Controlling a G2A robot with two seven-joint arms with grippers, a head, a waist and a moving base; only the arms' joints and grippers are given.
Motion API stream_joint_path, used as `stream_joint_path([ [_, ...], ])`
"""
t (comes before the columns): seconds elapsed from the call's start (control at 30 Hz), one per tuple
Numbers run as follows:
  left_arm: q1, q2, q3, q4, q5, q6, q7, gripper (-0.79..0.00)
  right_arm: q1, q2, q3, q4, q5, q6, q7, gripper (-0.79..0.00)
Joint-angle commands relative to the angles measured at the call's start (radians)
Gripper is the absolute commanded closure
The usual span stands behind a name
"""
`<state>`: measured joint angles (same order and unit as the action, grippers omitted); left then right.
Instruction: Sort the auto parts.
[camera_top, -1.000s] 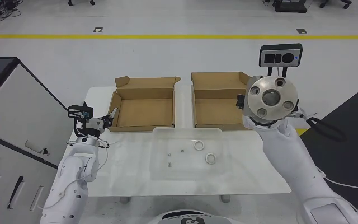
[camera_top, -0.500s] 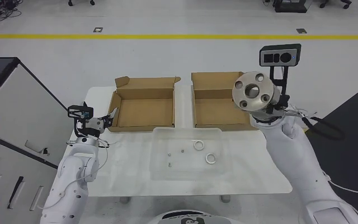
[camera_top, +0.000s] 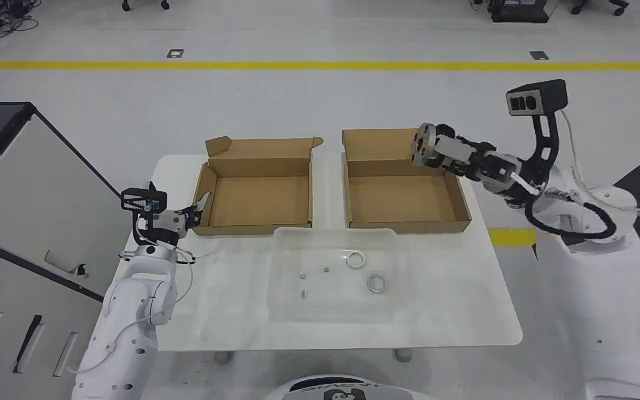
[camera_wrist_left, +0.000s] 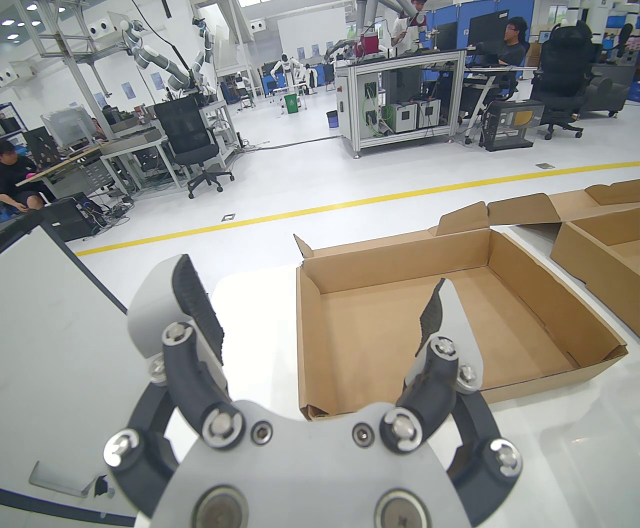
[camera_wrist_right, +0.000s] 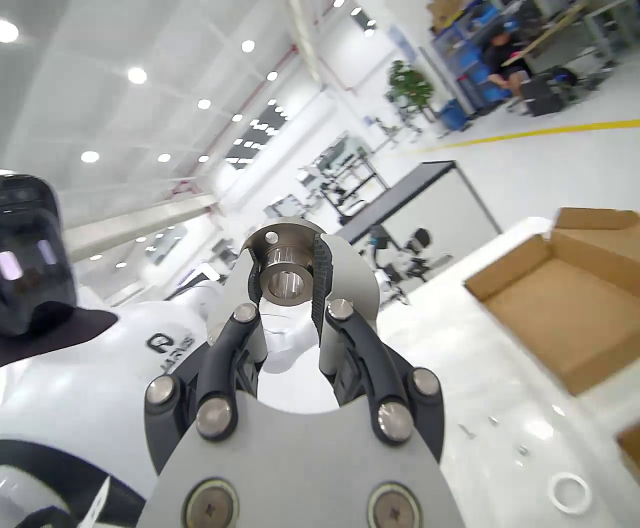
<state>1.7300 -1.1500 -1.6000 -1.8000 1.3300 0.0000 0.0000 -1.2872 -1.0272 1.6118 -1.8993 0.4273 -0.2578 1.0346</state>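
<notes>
Silver hub (camera_wrist_right: 278, 260) (black ribbed pads (camera_wrist_right: 320, 280)); 2 brown boxes (camera_top: 262, 200); white table (camera_top: 450, 295).

The left arm (camera_top: 140, 300) sits at 8 o'clock in the top view, elbow bent. Its left gripper (camera_top: 190, 212) points toward 2 o'clock, with the fingers (camera_wrist_left: 197, 300) spread wide apart and nothing between them. The right arm (camera_top: 520, 180) stretches in from 3 o'clock toward 10 o'clock. The right gripper (camera_wrist_right: 286, 272) is clamped on a flanged metal hub (camera_top: 423, 146).

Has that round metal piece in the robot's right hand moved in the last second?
Yes. The round metal piece has swung from over the right wall of the right-hand cardboard box towards its far right corner.
</notes>
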Motion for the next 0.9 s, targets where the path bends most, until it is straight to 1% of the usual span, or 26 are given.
stream_joint_path([
  [0.0, 0.000, 0.000, 0.000, 0.000, 0.000, 0.000, 0.000, -0.785, 0.016, 0.008, 0.020, -0.007, -0.162, 0.037, -0.007, 0.000],
  [0.1, 0.000, 0.000, 0.000, 0.000, 0.000, 0.000, 0.000, -0.785, 0.052, 0.018, 0.015, -0.006, -0.384, 0.085, -0.006, 0.000],
  [0.2, 0.000, 0.000, 0.000, 0.000, 0.000, 0.000, 0.000, -0.785, 0.099, 0.025, -0.025, 0.020, -0.551, 0.113, 0.007, 0.000],
  [0.37, 0.000, 0.000, 0.000, 0.000, 0.000, 0.000, 0.000, -0.785, 0.187, 0.031, -0.123, 0.094, -0.814, 0.117, 0.032, 0.000],
  [0.5, 0.000, 0.000, 0.000, 0.000, 0.000, 0.000, 0.000, -0.785, 0.243, 0.032, -0.206, 0.160, -0.977, 0.104, 0.035, 0.000],
  [0.63, 0.000, 0.000, 0.000, 0.000, 0.000, 0.000, 0.000, -0.785, 0.278, 0.028, -0.278, 0.223, -1.073, 0.093, 0.042, 0.000],
  [0.87, 0.000, 0.000, 0.000, 0.000, 0.000, 0.000, 0.000, -0.785, 0.310, 0.023, -0.372, 0.351, -1.159, 0.068, 0.096, 0.000],
])
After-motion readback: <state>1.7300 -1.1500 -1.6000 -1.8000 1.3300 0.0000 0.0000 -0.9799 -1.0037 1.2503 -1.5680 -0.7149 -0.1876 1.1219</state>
